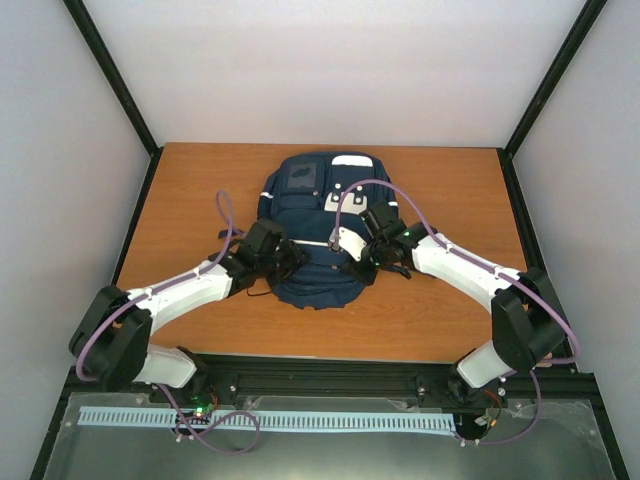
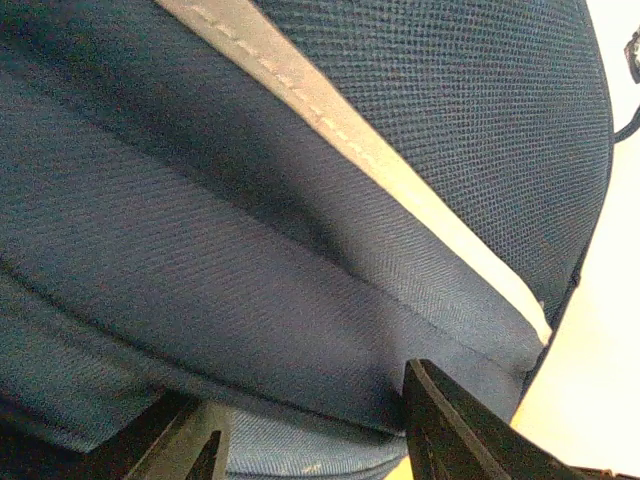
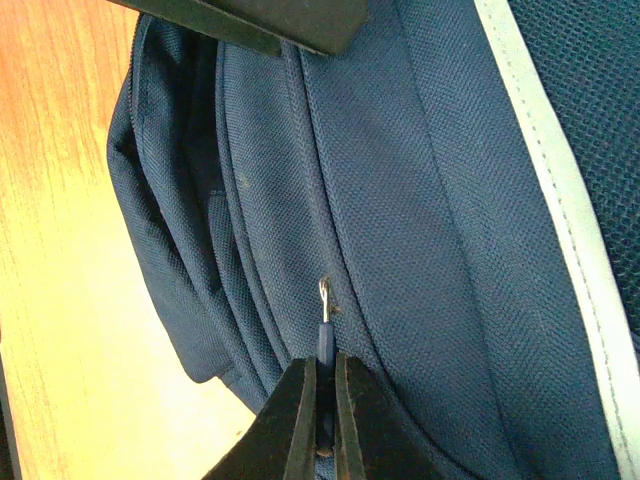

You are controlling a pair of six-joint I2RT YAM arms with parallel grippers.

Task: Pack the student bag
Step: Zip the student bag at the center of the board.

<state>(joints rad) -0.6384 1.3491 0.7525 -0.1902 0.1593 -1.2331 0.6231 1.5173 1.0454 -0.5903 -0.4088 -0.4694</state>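
The student bag (image 1: 315,225), navy blue with thin white stripes, lies flat in the middle of the table. My left gripper (image 1: 290,258) is at its lower left side. In the left wrist view the jaws of that gripper (image 2: 315,435) stand apart, and a fold of the bag's fabric (image 2: 250,280) lies just past the fingertips (image 2: 450,425) without being pinched. My right gripper (image 1: 358,262) sits at the bag's lower right. The right wrist view shows this gripper (image 3: 325,400) shut on a small blue zipper pull (image 3: 325,335) with a metal loop, on a zip across the bag.
The wooden table (image 1: 440,310) is bounded by white walls with black corner posts. A black rail (image 1: 330,375) runs along the near edge between the arm bases. A dark part (image 3: 260,20) crosses the top of the right wrist view.
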